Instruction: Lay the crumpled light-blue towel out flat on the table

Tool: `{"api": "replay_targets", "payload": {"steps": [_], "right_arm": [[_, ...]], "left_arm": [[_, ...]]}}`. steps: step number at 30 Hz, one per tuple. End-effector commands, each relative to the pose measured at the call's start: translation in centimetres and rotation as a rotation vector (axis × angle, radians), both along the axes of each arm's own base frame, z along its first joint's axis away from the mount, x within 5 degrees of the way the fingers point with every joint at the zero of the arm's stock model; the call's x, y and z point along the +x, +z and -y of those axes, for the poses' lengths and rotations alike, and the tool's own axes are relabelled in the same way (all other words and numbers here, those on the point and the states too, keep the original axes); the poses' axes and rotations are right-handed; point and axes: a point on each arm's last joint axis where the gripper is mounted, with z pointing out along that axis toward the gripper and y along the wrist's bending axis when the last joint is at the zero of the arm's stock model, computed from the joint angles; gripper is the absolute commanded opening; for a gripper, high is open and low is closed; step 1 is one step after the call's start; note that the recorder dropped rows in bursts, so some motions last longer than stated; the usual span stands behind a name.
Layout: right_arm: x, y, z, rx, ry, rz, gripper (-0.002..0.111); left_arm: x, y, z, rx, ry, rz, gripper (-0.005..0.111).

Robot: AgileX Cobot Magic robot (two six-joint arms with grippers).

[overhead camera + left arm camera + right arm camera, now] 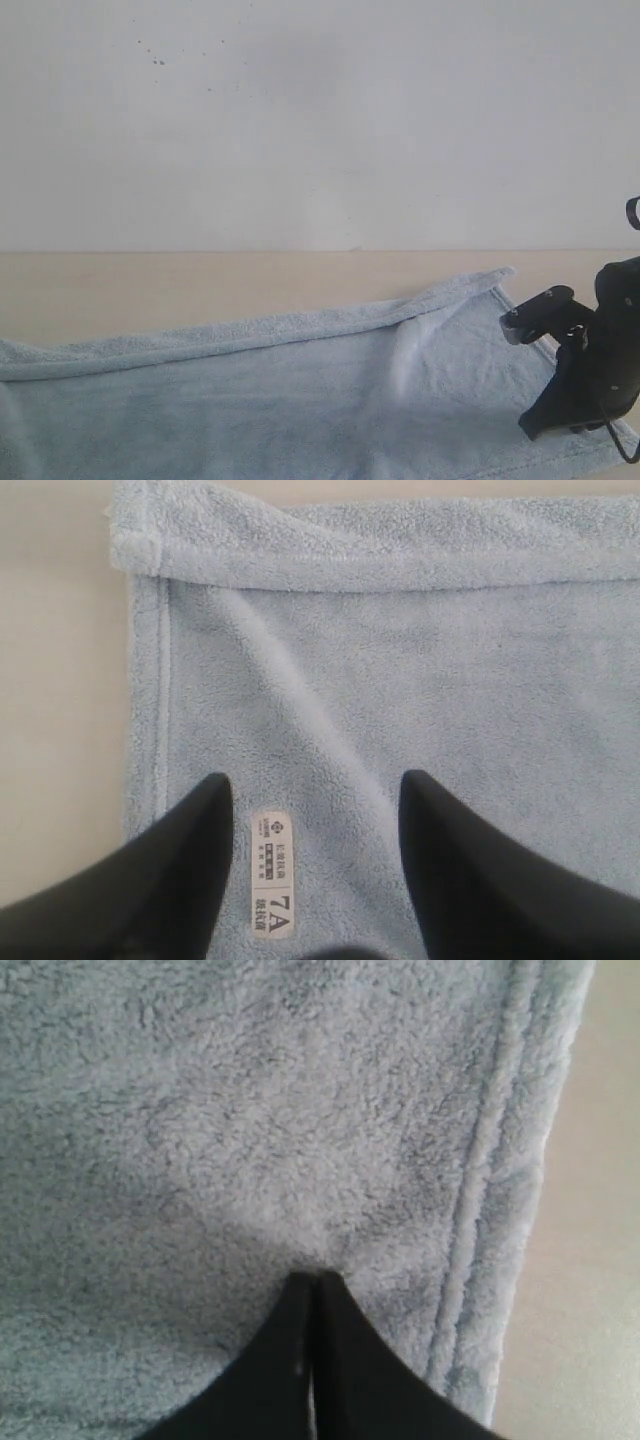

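Observation:
The light-blue towel (300, 390) lies stretched across the table (150, 285), with its far long edge folded over onto itself. My left gripper (315, 780) is out of the exterior view. It hovers open over the towel (420, 680) near a hemmed corner, and a white care label (273, 875) shows between its fingers. My right gripper (535, 432) sits low at the towel's right end. It is shut (318, 1278), with its tips touching the fleece (250, 1110) beside the hemmed border (490, 1210). No cloth shows between its fingers.
A white wall (320, 120) with dark specks rises behind the table. Bare tabletop shows beyond the towel's far edge, past the left corner (50, 680) and past the right hem (600, 1260). The towel runs out of the exterior view at the bottom.

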Motion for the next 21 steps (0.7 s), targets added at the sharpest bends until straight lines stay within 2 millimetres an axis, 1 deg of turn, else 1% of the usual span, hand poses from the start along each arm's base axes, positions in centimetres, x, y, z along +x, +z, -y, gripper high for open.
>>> {"api": "replay_targets", "payload": {"steps": [1,3,6,9,10,12,13,15,16,18,21], "right_arm": [[-0.6,-0.5,0.3,-0.01,-0.022,-0.072,0.0],[-1.1,-0.5,0.3,-0.003,-0.052,-0.119,0.0],[-2.6,-0.8,0.4,0.005,-0.098,-0.203,0.0],[-5.0,-1.5,0.7,-0.002,-0.119,-0.251,0.0],[-6.2,-1.9,0.9,-0.005,-0.133,-0.274,0.0],[-7.8,-2.5,1.2,-0.003,-0.161,-0.293,0.0],[-9.0,-2.9,1.3,-0.002,-0.185,-0.31,0.0],[-10.6,-3.2,1.5,-0.004,-0.224,-0.338,0.0],[-11.7,-3.6,1.7,-0.011,-0.23,-0.367,0.0],[-12.5,-3.5,1.8,-0.014,-0.24,-0.38,0.0],[-12.3,-2.3,1.8,0.007,-0.26,-0.317,0.0]], "left_arm": [[0.0,0.2,0.0,-0.007,0.002,0.019,0.049],[0.0,0.2,0.0,-0.007,0.002,0.019,0.049],[0.0,0.2,0.0,-0.007,0.002,0.019,0.049],[0.0,0.2,0.0,-0.007,0.002,0.019,0.049],[-0.1,0.1,0.0,-0.007,0.002,0.014,0.049],[-0.1,0.1,0.0,-0.004,-0.001,0.004,0.049],[-0.2,0.0,0.1,-0.005,-0.002,-0.007,0.049],[-0.5,-0.1,0.1,-0.001,-0.016,-0.039,0.049],[-0.8,-0.1,0.2,-0.009,-0.02,-0.059,0.049],[-1.3,0.3,0.3,-0.016,-0.036,-0.063,0.049],[-2.4,1.6,0.6,-0.022,-0.057,-0.032,0.045]]}}
